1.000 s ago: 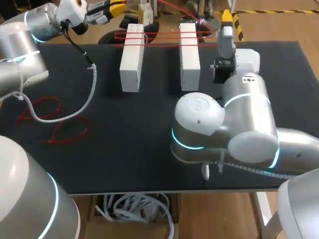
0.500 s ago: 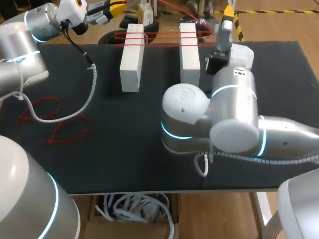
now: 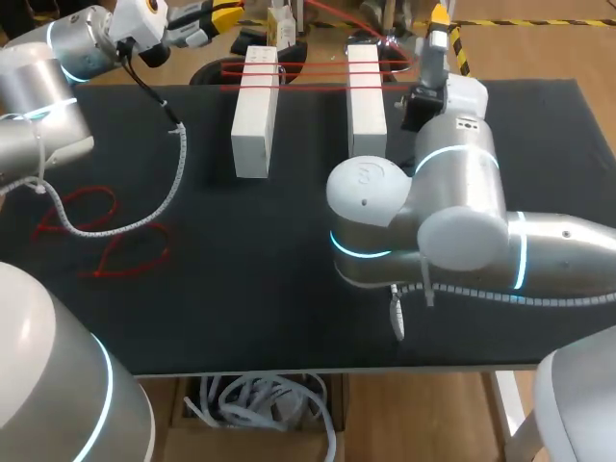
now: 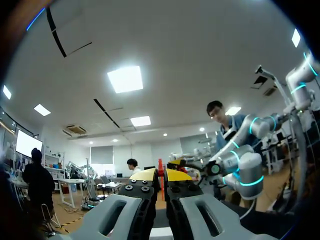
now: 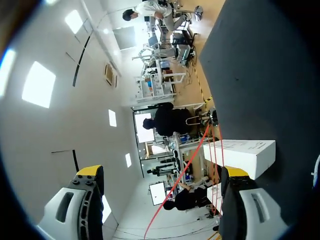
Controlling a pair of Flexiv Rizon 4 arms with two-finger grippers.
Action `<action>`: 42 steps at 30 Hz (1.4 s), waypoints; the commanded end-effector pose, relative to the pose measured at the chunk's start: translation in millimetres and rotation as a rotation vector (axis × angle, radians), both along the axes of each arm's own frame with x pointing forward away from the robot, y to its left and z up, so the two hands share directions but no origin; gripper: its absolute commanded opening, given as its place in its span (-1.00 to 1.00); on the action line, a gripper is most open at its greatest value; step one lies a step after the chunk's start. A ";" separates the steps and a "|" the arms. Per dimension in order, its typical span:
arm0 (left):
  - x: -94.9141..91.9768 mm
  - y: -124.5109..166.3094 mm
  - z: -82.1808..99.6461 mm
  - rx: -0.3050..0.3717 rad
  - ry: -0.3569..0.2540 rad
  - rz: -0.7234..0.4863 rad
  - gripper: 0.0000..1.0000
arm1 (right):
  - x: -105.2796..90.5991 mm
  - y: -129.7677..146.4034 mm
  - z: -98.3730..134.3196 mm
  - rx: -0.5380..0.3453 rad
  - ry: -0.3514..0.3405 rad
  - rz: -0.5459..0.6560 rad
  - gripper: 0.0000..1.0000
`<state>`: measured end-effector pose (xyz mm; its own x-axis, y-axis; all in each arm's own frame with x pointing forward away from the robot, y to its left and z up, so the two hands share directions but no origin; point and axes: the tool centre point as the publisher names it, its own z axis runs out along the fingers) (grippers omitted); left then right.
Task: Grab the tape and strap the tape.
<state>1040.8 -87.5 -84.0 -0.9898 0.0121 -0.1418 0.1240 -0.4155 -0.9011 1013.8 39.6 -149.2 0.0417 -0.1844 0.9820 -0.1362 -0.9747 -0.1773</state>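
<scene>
Head view: over the last second the right arm had swung its elbow in and back and pushed its wrist forward. That left the right gripper [image 3: 438, 21] at the table's far edge, just beside the right block [image 3: 366, 106] and near one end of the tape [image 3: 308, 71] stretched across it. I judged this put it within reach for the grab, not yet made. The left gripper [image 3: 223, 13] had not moved and sat off beyond the tape's other end. Left wrist view: its fingers were pressed together, with no tape plainly held. Right wrist view: the fingers stood wide apart, the tape [image 5: 202, 150] running ahead between them, untouched, the right block [image 5: 242, 152] beside one finger.
</scene>
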 end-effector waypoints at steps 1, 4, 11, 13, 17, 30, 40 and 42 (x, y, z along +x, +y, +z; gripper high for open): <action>0.3 0.1 -0.5 -0.001 -0.001 -0.001 -1.00 | 12.9 -7.4 -2.8 0.005 -0.008 0.025 1.00; 0.3 0.1 -0.5 -0.001 -0.001 -0.001 -1.00 | 20.9 -7.0 -4.3 0.018 -0.008 0.029 1.00; 0.3 0.1 -0.5 -0.001 -0.001 -0.001 -1.00 | 39.2 -6.9 -7.3 0.045 -0.006 0.021 1.00; 0.3 0.1 -0.5 -0.001 -0.001 -0.001 -1.00 | 44.2 -5.5 -7.8 0.048 -0.007 0.022 1.00; 0.3 0.1 -0.5 -0.001 -0.001 -0.001 -1.00 | 49.5 -0.9 -5.1 0.067 -0.016 0.031 1.00; 0.3 0.1 -0.5 -0.001 -0.001 -0.001 -1.00 | 44.4 8.1 -3.4 0.097 -0.028 0.046 -0.31; 0.3 0.1 -0.5 -0.001 -0.001 -0.001 -1.00 | 36.9 11.2 -2.6 0.102 -0.031 0.047 -0.24; 0.3 0.1 -0.5 -0.001 -0.001 -0.001 -1.00 | 36.1 11.7 -2.4 0.105 -0.031 0.045 -0.25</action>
